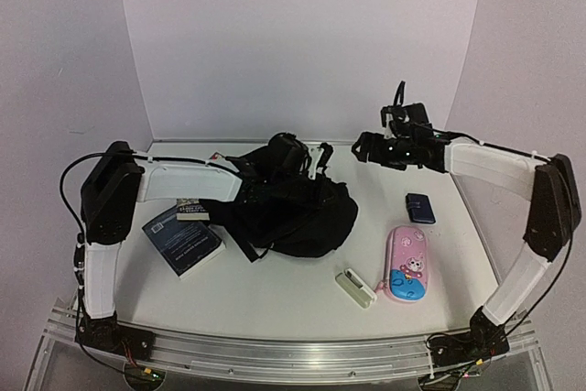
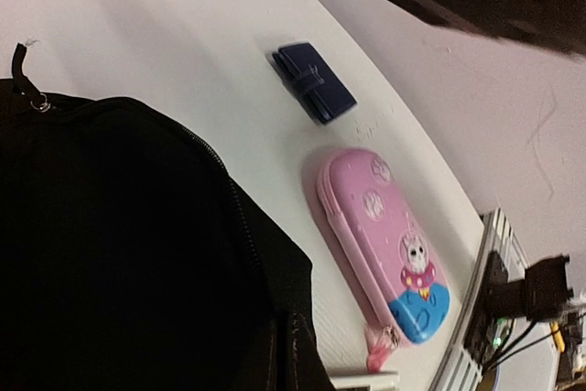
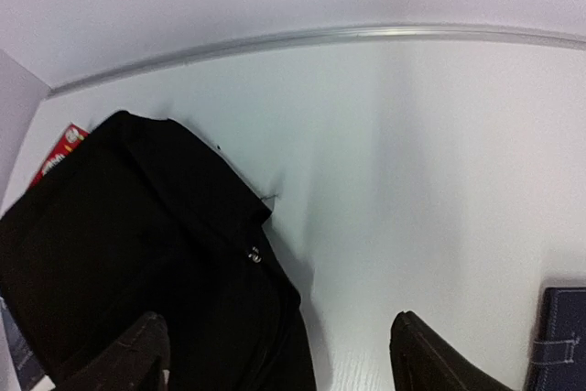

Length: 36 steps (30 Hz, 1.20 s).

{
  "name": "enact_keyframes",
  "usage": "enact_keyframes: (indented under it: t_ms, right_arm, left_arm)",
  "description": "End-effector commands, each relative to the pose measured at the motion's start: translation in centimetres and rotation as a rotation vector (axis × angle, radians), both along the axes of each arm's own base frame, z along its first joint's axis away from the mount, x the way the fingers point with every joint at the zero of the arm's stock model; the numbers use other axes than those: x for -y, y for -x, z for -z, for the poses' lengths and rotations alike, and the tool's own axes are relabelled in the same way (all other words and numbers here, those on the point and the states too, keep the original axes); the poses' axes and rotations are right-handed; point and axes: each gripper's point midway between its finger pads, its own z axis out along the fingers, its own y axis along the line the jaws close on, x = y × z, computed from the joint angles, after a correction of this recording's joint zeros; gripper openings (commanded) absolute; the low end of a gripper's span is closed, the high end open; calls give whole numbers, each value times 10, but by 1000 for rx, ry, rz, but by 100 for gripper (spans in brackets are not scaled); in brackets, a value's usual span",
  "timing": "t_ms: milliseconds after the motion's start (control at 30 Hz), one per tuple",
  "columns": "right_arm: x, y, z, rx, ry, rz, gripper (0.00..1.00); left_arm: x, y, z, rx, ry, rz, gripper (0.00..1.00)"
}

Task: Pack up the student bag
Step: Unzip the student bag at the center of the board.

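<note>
The left arm (image 1: 188, 180) rises from its base, bends at the elbow and reaches right toward the middle; the left tool (image 1: 291, 151) is closed. The right arm (image 1: 485, 164) mirrors it, forearm stretched left. The right tool (image 1: 364, 147) hangs raised, its fingers (image 3: 430, 359) spread wide apart, holding nothing.

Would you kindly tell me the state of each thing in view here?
student bag: slumped flat, open or zipped unclear.
pink pencil case: closed, lying flat.
navy wallet: closed.
book: closed.
left gripper: shut, at the bag's top.
right gripper: open, empty.
</note>
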Motion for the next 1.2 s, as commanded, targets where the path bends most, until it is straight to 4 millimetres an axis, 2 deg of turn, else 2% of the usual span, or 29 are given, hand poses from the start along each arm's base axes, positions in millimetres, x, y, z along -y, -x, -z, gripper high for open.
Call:
enact_keyframes:
  t_ms: [0, 67, 100, 167, 200, 267, 367, 500, 600, 800, 1000, 1167]
  right_arm:
    - [30, 32, -9, -27, -39, 128, 90]
    - [34, 46, -13, -38, -78, 140, 92]
    - [36, 52, -12, -49, -95, 142, 93]
    - [36, 64, -4, -85, -122, 136, 95]
    - [34, 69, 0, -104, -137, 128, 96]
    - [33, 79, 10, -143, -160, 119, 97]
    - [31, 89, 26, -197, -175, 112, 97]
    - [27, 99, 43, -246, -170, 99, 97]
    - [25, 103, 53, -271, -161, 96, 96]
    - [20, 106, 57, -282, -161, 88, 94]
    - [18, 109, 59, -285, -159, 82, 93]
    - [16, 113, 62, -294, -158, 78, 93]
  left_arm:
    - [15, -53, -36, 1, 168, -85, 9]
    - [18, -52, -44, 21, 190, -32, 24]
    - [16, -50, -50, 40, 197, -11, 35]
    - [9, -43, -60, 102, 193, 31, 55]
    - [5, -39, -64, 127, 185, 50, 62]
    - [-4, -26, -66, 157, 151, 98, 71]
    - [-19, -1, -48, 138, 66, 196, 80]
    - [-38, 29, -10, 92, -62, 271, 85]
    - [-48, 41, 1, 70, -87, 293, 86]
    - [-48, 39, 13, 62, -122, 278, 87]
    - [-39, 32, 12, 94, -113, 268, 79]
    - [-31, 28, 11, 102, -102, 277, 78]
